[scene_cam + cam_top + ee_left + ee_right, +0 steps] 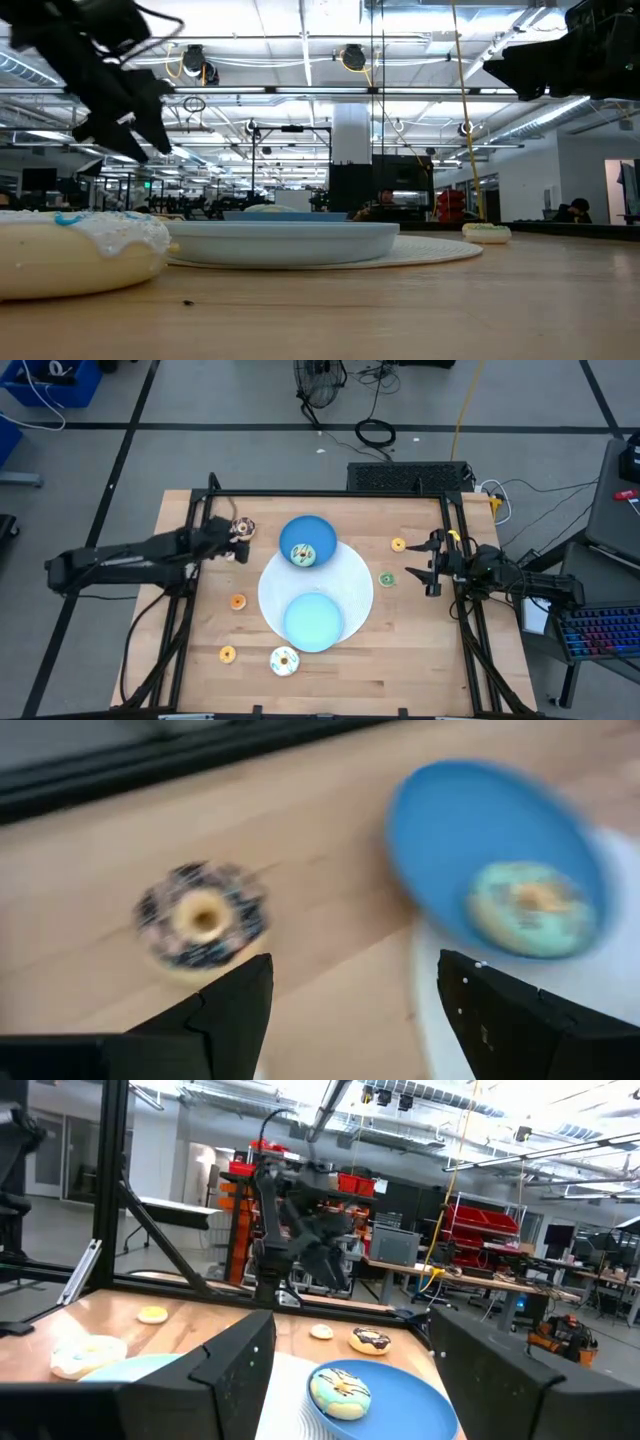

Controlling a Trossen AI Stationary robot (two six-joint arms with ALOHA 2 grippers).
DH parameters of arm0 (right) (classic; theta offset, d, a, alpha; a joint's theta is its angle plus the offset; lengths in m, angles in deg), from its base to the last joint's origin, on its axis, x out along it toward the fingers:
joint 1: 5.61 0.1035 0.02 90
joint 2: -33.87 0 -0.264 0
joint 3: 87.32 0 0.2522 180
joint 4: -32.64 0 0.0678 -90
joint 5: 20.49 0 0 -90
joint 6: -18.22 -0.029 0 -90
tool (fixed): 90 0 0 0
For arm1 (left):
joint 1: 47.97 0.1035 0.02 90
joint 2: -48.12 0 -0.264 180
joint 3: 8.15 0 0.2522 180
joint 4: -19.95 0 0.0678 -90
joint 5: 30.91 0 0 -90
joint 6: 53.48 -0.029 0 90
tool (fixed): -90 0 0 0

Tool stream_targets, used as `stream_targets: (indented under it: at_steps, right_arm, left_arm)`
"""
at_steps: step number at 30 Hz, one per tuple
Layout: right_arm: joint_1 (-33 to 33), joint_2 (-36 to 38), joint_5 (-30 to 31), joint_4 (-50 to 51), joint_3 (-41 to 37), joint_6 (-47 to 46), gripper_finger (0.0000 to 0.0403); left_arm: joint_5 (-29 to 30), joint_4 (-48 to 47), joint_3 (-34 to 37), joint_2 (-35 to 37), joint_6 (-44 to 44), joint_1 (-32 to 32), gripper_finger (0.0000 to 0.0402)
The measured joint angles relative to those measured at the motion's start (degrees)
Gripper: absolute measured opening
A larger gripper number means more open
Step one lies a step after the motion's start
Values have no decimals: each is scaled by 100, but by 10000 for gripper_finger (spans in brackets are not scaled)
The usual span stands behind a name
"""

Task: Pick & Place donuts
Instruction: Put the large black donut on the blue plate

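- The left gripper (232,542) hangs above the wooden table (200,620) at its far left part, its two dark fingers (225,1010) spread apart with nothing between them.
- Just ahead of the left gripper's fingertips lies the chocolate-frosted toy donut with pale sprinkles (200,918), flat on the wood and not touched by either finger.
- Beyond that gripper, toward the table's middle, sits a round dark-blue plate (322,528) holding the teal-frosted toy donut (302,554); this plate overlaps the far rim of a large white round disc (352,585).
- A second, light-blue round plate (315,620) rests on the near part of the white disc, farther from the left gripper than the dark-blue one.
- Below the left gripper's side of the table, a tiny orange ring donut (238,601) lies on the wood, and another tiny orange-yellow ring (227,654) lies nearer the front edge.
- The white-frosted toy donut with teal drizzle (285,660) lies near the front edge, just beside the light-blue plate.
- The right gripper (432,567) hovers over the table's right edge, fingers (235,1370) spread and empty.
- Just to the inside of the right gripper lies a tiny green ring donut (387,578); a tiny yellow-orange ring (398,544) lies a little farther back on the wood.
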Motion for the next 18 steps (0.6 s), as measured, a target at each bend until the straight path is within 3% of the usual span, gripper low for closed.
stream_targets:
  at_steps: [5, 10, 18]
  right_arm:
    - [0, -4, -2, 0, -3, 4, 249]
    - [0, -4, -2, 0, -4, 7, 249]
    - [0, -7, -2, -4, -7, 7, 249]
  left_arm:
    - [-176, -676, -812, -1338, 269, 783, 282]
    - [-605, -1210, -1451, -2387, -69, 1619, 282]
    - [-562, -1128, -1684, -3431, -400, 2523, 282]
